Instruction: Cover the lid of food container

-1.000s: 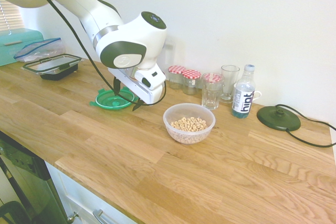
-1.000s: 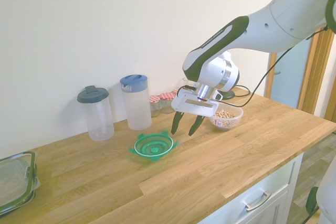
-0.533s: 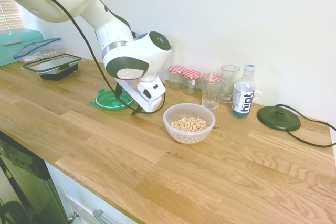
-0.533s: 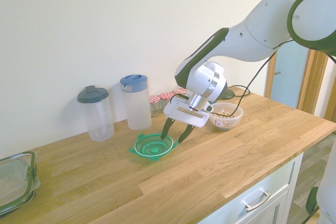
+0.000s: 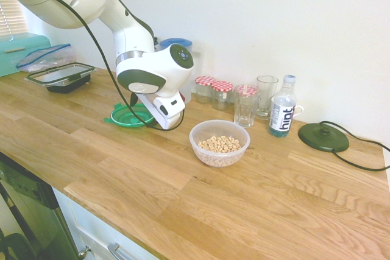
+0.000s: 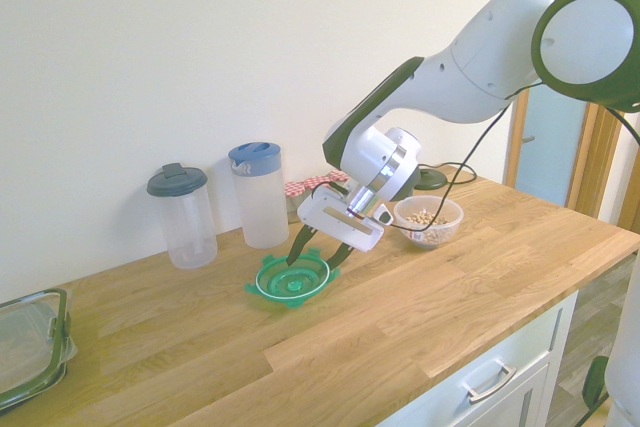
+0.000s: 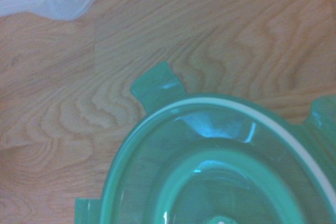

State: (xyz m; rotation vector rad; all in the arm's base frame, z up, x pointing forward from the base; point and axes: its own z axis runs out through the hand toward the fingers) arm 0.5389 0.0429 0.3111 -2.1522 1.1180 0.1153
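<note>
My pincer (image 6: 313,252): spread wide and pinching nothing; it points down at a slant, with the two dark fingers (image 6: 299,243) just over the far rim of the green lid; I cannot tell if they touch it
Green lid (image 6: 291,278): lies flat on the wooden countertop (image 6: 420,287), hollow side up, with its clip tabs standing out around the rim; in the wrist view (image 7: 220,171) it fills the lower right part of the picture, a pale ring runs along the edge
Food container (image 5: 219,142): round whitish bowl with small tan cereal rings inside, uncovered, standing on the countertop apart from the lid, on the other side of my arm
Blue-lidded jug (image 6: 259,194): upright near the wall, behind the lid
Grey-lidded jug (image 6: 183,214): upright beside the blue-lidded one
Small jars (image 5: 213,91): with red checked caps, in a row by the wall
Drinking glasses (image 5: 246,105): two, next to the jars
Water bottle (image 5: 282,114): upright, beside the glasses
Black round base (image 5: 323,136): flat on the countertop, near the bottle
Rectangular container (image 5: 61,77): black rim, at the far end of the countertop
</note>
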